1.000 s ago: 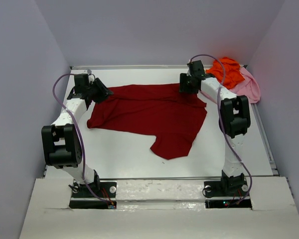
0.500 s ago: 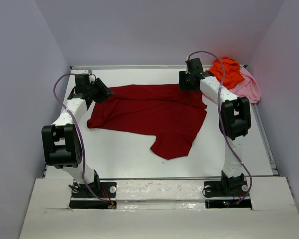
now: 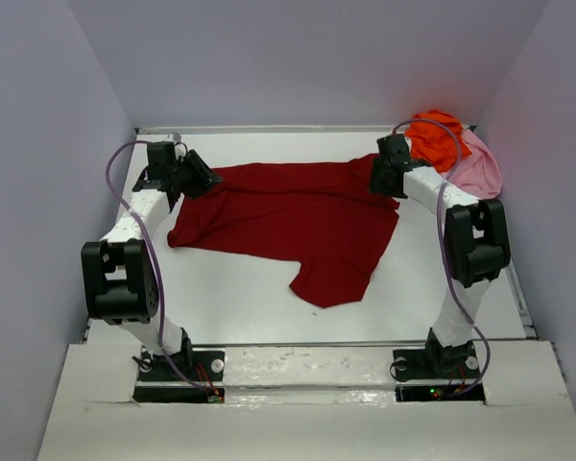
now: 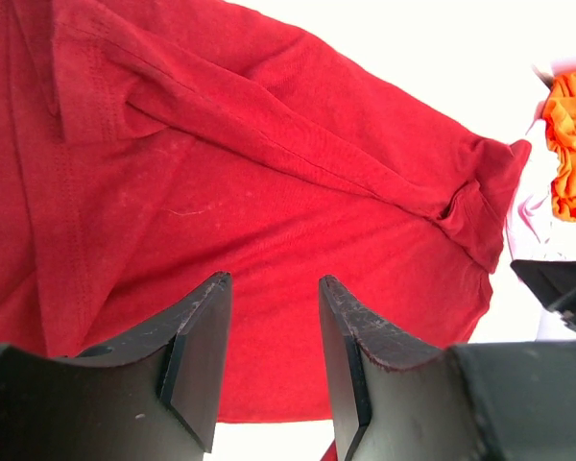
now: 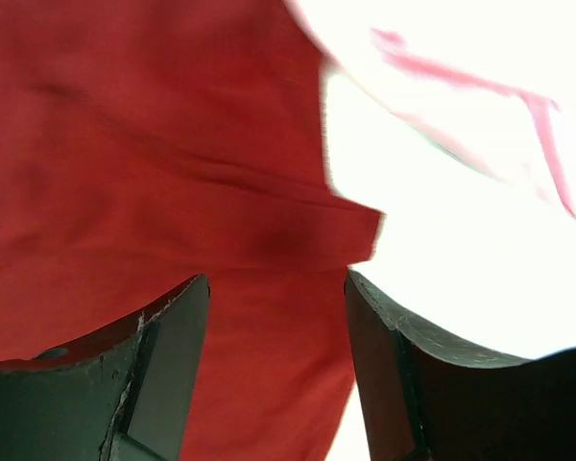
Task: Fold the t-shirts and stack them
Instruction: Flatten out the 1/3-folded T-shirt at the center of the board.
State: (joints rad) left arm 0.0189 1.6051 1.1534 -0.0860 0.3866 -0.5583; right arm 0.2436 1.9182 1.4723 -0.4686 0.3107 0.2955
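On the white tabletop [image 3: 240, 298] lies the dark red cloth t-shirt [image 3: 288, 216]; it looks light and floppy. Left claw [image 3: 204, 180] and right claw [image 3: 378, 179] hang open, empty, by its far corners, good spots to pinch.

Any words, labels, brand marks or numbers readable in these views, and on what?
None: no text can be read in any view.
The dark red t-shirt, orange t-shirt and pink t-shirt show only plain cloth, without print or a visible tag.
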